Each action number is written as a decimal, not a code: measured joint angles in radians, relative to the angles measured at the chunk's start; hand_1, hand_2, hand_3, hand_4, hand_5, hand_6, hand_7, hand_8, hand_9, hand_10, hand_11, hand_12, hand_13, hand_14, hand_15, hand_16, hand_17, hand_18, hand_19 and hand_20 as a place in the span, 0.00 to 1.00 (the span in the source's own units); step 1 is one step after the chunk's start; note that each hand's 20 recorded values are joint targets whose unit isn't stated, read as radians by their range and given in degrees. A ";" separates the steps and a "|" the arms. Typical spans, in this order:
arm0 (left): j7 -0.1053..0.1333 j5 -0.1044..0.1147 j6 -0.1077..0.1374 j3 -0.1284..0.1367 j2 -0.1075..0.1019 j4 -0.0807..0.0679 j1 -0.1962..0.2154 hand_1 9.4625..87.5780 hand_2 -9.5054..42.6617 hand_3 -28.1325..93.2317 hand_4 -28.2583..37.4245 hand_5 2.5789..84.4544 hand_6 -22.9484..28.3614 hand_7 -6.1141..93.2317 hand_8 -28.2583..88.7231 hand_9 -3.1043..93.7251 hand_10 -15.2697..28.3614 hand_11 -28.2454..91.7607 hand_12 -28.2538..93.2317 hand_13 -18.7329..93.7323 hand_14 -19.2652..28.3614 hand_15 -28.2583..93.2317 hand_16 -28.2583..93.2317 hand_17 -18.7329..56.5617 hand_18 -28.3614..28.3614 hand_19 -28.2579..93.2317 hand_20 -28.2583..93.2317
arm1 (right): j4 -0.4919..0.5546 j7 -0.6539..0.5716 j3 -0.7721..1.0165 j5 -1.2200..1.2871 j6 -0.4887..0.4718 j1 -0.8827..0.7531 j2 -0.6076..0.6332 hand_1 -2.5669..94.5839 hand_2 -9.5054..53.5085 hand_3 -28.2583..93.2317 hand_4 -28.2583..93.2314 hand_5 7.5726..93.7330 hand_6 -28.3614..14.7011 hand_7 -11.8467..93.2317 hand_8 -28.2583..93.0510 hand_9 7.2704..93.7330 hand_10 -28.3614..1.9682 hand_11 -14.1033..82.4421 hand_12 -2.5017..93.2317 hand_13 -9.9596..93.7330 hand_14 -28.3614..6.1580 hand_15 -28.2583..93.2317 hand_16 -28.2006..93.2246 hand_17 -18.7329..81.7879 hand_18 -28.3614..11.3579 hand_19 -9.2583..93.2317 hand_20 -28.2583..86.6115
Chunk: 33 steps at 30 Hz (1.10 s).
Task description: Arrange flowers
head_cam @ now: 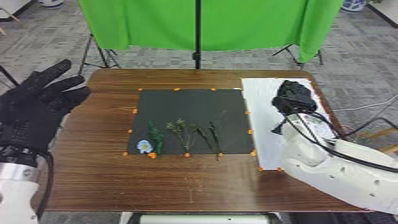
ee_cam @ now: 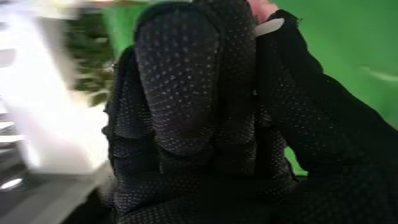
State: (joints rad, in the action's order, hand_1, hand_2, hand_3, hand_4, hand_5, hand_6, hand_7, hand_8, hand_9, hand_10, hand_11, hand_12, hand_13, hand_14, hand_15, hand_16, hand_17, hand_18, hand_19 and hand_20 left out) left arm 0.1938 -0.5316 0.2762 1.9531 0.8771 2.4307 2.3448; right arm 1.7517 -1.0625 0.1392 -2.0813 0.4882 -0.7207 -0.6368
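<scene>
- Right hand (head_cam: 295, 97), right of mat (head_cam: 191, 107), is pinching a pink bloom (ee_cam: 263, 9) between thumb and fingers.
- Stems (head_cam: 180, 131) are lying on mat.
- Sound placing is calling for light pressure, sparing petals.

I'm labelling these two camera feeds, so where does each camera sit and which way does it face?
Head view: on the robot's head, looking forward and down at the brown wooden table and flower stems; the left arm, left hand, right arm and right hand show.
Right wrist view: on the right wrist, looking along the right hand's black glove towards green cloth.
Shared: the right hand and what looks like the same green cloth.
</scene>
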 measured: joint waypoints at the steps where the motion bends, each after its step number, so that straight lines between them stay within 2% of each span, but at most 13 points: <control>1: -0.002 0.000 -0.001 -0.006 -0.002 -0.002 -0.011 0.16 0.34 0.87 0.03 0.41 0.65 0.21 0.16 0.39 0.86 0.50 0.33 0.41 1.00 0.74 0.13 0.17 0.97 0.77 0.34 | -0.009 0.018 -0.010 0.010 -0.001 0.019 -0.023 0.61 0.00 0.83 0.00 0.89 0.67 0.34 0.28 1.00 0.75 0.32 0.36 0.95 0.74 0.65 0.42 0.58 0.26 1.00 0.25; 6: -0.010 0.000 -0.010 -0.048 -0.022 -0.023 -0.088 0.16 0.34 0.87 0.03 0.41 0.65 0.21 0.16 0.39 0.86 0.50 0.33 0.41 1.00 0.74 0.13 0.17 0.97 0.77 0.35 | -0.088 0.088 -0.030 0.068 -0.021 0.094 -0.181 0.61 0.00 0.83 0.00 0.89 0.67 0.35 0.28 1.00 0.75 0.32 0.36 0.95 0.74 0.65 0.41 0.58 0.26 1.00 0.25; 11: -0.007 0.000 -0.023 -0.059 -0.043 -0.031 -0.137 0.16 0.34 0.87 0.03 0.41 0.65 0.21 0.16 0.39 0.86 0.49 0.33 0.41 1.00 0.74 0.13 0.17 0.97 0.78 0.35 | -0.135 0.129 -0.085 0.101 -0.035 0.170 -0.331 0.61 0.00 0.83 0.00 0.89 0.67 0.35 0.28 1.00 0.75 0.32 0.36 0.95 0.73 0.65 0.41 0.57 0.26 1.00 0.26; 15: 0.018 0.002 -0.027 -0.075 -0.061 -0.037 -0.153 0.16 0.34 0.87 0.03 0.41 0.65 0.21 0.16 0.39 0.86 0.49 0.33 0.41 1.00 0.74 0.13 0.17 0.97 0.78 0.35 | -0.151 0.159 -0.143 0.164 -0.041 0.222 -0.431 0.61 0.00 0.83 0.00 0.88 0.68 0.35 0.28 1.00 0.75 0.32 0.36 0.94 0.74 0.66 0.41 0.56 0.27 1.00 0.26; 18: 0.039 0.006 -0.036 -0.100 -0.076 -0.051 -0.179 0.16 0.33 0.87 0.03 0.41 0.65 0.21 0.16 0.39 0.86 0.50 0.33 0.41 1.00 0.74 0.13 0.17 0.97 0.78 0.35 | -0.157 0.162 -0.237 0.217 -0.039 0.281 -0.495 0.61 0.00 0.83 0.00 0.88 0.68 0.35 0.28 1.00 0.75 0.32 0.37 0.94 0.74 0.67 0.41 0.55 0.28 1.00 0.27; 20: 0.045 0.008 -0.045 -0.116 -0.085 -0.061 -0.204 0.16 0.33 0.87 0.03 0.41 0.65 0.21 0.16 0.39 0.86 0.49 0.33 0.41 1.00 0.74 0.13 0.17 0.97 0.78 0.35 | -0.158 0.164 -0.293 0.246 -0.033 0.317 -0.531 0.61 0.00 0.83 0.00 0.88 0.69 0.36 0.28 1.00 0.74 0.32 0.37 0.94 0.74 0.67 0.40 0.55 0.28 0.99 0.27; 22: 0.047 0.011 -0.056 -0.121 -0.094 -0.068 -0.228 0.16 0.34 0.87 0.03 0.41 0.65 0.21 0.16 0.39 0.86 0.49 0.33 0.41 1.00 0.74 0.13 0.17 0.98 0.78 0.35 | -0.158 0.162 -0.327 0.271 -0.023 0.340 -0.562 0.61 0.00 0.83 0.00 0.87 0.69 0.36 0.27 1.00 0.74 0.32 0.37 0.93 0.74 0.68 0.40 0.55 0.28 0.99 0.27; 24: 0.058 0.029 -0.072 -0.121 -0.103 -0.071 -0.243 0.16 0.34 0.87 0.03 0.41 0.65 0.21 0.16 0.39 0.86 0.50 0.33 0.42 1.00 0.74 0.13 0.17 0.98 0.78 0.35 | -0.158 0.155 -0.350 0.286 -0.009 0.359 -0.588 0.61 0.00 0.83 0.00 0.87 0.69 0.36 0.27 1.00 0.74 0.32 0.37 0.93 0.74 0.68 0.40 0.55 0.28 0.99 0.28; 27: 0.081 0.090 -0.102 -0.122 -0.117 -0.075 -0.253 0.16 0.34 0.87 0.03 0.41 0.65 0.21 0.16 0.39 0.86 0.50 0.33 0.42 1.00 0.74 0.13 0.17 0.98 0.78 0.35 | -0.159 0.141 -0.393 0.296 0.019 0.391 -0.623 0.60 0.00 0.82 0.00 0.87 0.70 0.36 0.27 1.00 0.74 0.32 0.37 0.93 0.74 0.69 0.40 0.54 0.28 0.99 0.28; 28: 0.083 0.103 -0.108 -0.126 -0.120 -0.077 -0.258 0.16 0.34 0.87 0.03 0.41 0.65 0.21 0.16 0.39 0.86 0.50 0.33 0.42 1.00 0.75 0.13 0.17 0.98 0.78 0.35 | -0.159 0.138 -0.401 0.298 0.023 0.400 -0.633 0.60 0.00 0.82 0.00 0.87 0.70 0.36 0.26 1.00 0.74 0.32 0.36 0.92 0.74 0.69 0.40 0.54 0.28 0.99 0.28; 30: 0.084 0.106 -0.114 -0.138 -0.125 -0.083 -0.273 0.16 0.33 0.87 0.03 0.41 0.65 0.21 0.16 0.39 0.86 0.50 0.33 0.42 1.00 0.75 0.13 0.17 0.98 0.78 0.35 | -0.158 0.135 -0.404 0.304 0.028 0.410 -0.647 0.61 0.00 0.81 0.00 0.87 0.71 0.36 0.26 1.00 0.74 0.32 0.36 0.92 0.74 0.69 0.40 0.54 0.29 0.99 0.29; 33: 0.082 0.095 -0.118 -0.139 -0.127 -0.085 -0.287 0.16 0.33 0.87 0.03 0.41 0.65 0.21 0.16 0.39 0.86 0.50 0.33 0.42 1.00 0.75 0.13 0.17 0.98 0.78 0.35 | -0.154 0.132 -0.404 0.307 0.030 0.417 -0.659 0.61 0.00 0.80 0.00 0.87 0.73 0.35 0.25 1.00 0.75 0.32 0.35 0.92 0.74 0.69 0.39 0.54 0.30 0.98 0.29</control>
State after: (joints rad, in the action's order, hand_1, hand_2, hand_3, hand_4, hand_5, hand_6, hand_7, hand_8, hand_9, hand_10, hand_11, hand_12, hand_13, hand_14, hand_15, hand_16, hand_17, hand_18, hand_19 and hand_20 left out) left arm 0.2760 -0.4363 0.1587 1.8141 0.7502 2.3452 2.0577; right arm 1.5975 -0.9304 -0.2645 -1.7745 0.5184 -0.3038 -1.2960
